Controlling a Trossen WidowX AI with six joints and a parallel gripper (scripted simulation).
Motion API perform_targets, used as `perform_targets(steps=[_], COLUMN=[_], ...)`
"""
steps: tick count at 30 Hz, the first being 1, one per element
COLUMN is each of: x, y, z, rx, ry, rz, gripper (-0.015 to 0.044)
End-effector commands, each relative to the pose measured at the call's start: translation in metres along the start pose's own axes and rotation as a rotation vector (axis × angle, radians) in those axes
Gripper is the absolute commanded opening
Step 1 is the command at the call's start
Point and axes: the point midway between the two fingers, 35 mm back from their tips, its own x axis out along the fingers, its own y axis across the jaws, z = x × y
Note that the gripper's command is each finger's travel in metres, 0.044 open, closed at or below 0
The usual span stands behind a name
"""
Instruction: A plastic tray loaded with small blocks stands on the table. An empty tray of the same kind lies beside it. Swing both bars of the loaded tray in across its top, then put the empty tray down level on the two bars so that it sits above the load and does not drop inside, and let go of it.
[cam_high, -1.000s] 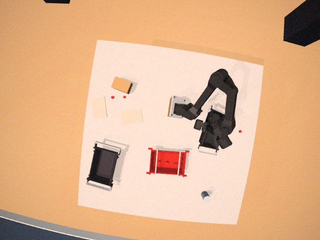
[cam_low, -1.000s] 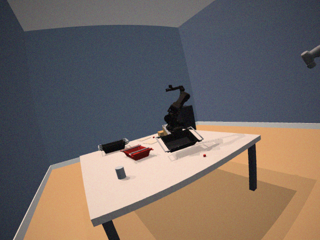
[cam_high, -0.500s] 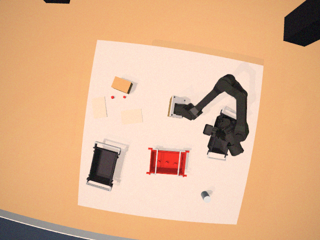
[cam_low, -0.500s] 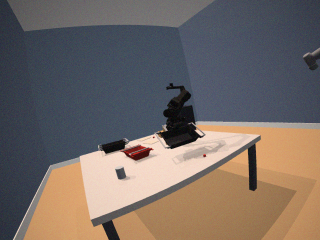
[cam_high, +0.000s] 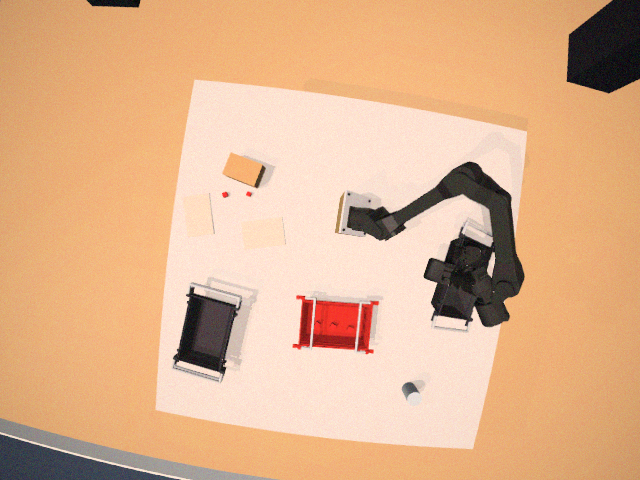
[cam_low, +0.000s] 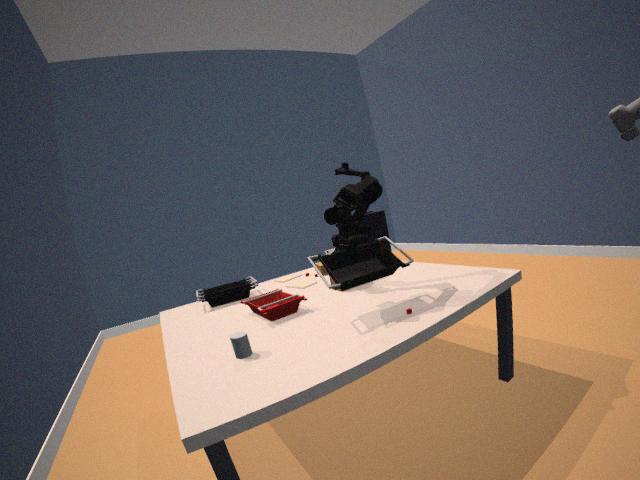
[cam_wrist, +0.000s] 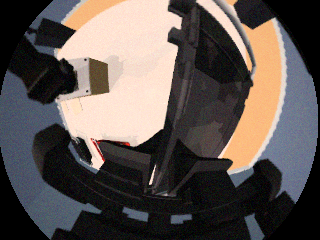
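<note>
The red tray (cam_high: 336, 308) (cam_low: 279, 311) stands on the table, with both wire bars lying across its top; a few small dark marks show inside, and its load is hard to make out. An empty black tray (cam_high: 452, 303) (cam_low: 361, 268) (cam_wrist: 212, 100) hangs above the table on the robot's far right side in the top view, with its bars swung out over its ends. It looks tilted in the exterior view. My gripper (cam_low: 348, 248) (cam_wrist: 166, 132) is shut on one long wall of it. The arm hides part of this tray in the top view.
Another black tray (cam_high: 209, 330) (cam_low: 227, 293) stands at the left, bars swung out. A grey cylinder (cam_high: 412, 393) (cam_low: 241, 346) stands at the front. An orange block (cam_high: 242, 169), small red cubes (cam_high: 224, 194) (cam_low: 408, 311) and two pale flat sheets (cam_high: 198, 215) (cam_high: 263, 232) lie about.
</note>
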Motion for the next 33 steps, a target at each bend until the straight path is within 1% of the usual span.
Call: perform_targets(steps=[1, 27, 33], x=[-0.009, -0.009, -0.006], y=[-0.009, -0.009, -0.006], z=[-0.001, -0.002, -0.022], rx=[-0.010, -0.008, 0.070], ry=[0.008, 0.008, 0.017], rz=[-0.017, -0.017, 0.001], gripper=[0.0000, 0.0000, 0.0000])
